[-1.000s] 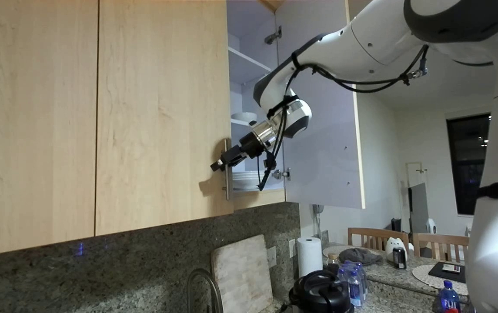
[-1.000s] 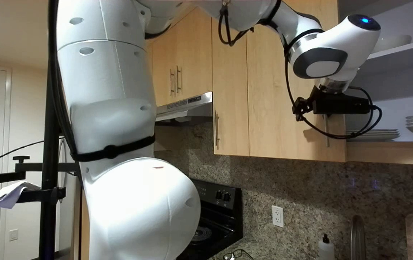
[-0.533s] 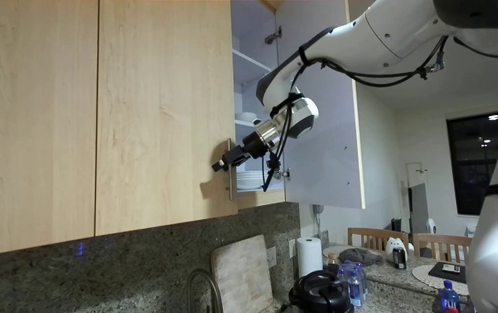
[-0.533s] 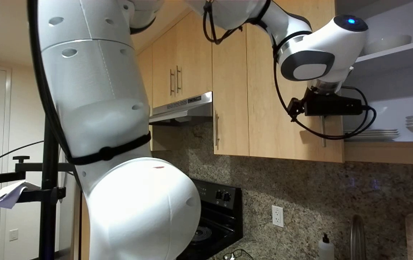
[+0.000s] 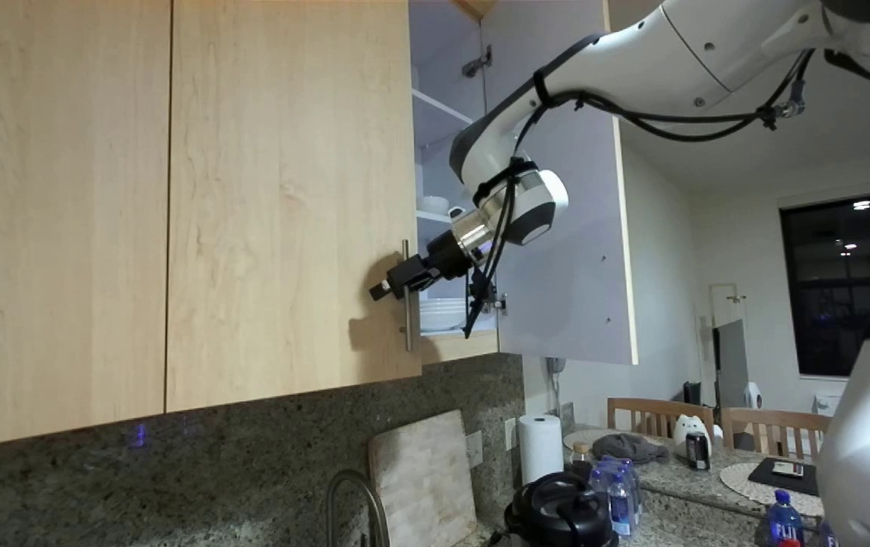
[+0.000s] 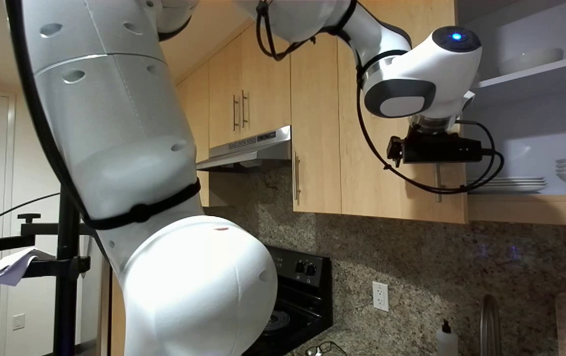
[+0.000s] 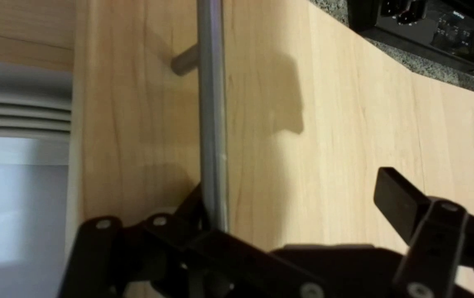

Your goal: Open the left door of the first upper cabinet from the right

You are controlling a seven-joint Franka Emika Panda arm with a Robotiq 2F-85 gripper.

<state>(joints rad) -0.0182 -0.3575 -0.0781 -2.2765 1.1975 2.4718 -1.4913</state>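
Since pulling asks for a hook more than a squeeze, the black two-fingered pincer [image 7: 290,188] is spread wide with nothing clamped, one finger [image 7: 174,236] apparently tucked behind the slim vertical brushed-steel bar handle [image 7: 212,124] and the other well apart. That bar sits near the free edge of the tall, flat, light maple-wood left door [image 5: 290,190], where leverage should be best; the door seems slightly ajar before the light maple-wood wall cabinet [image 5: 465,346], wanting more pull.
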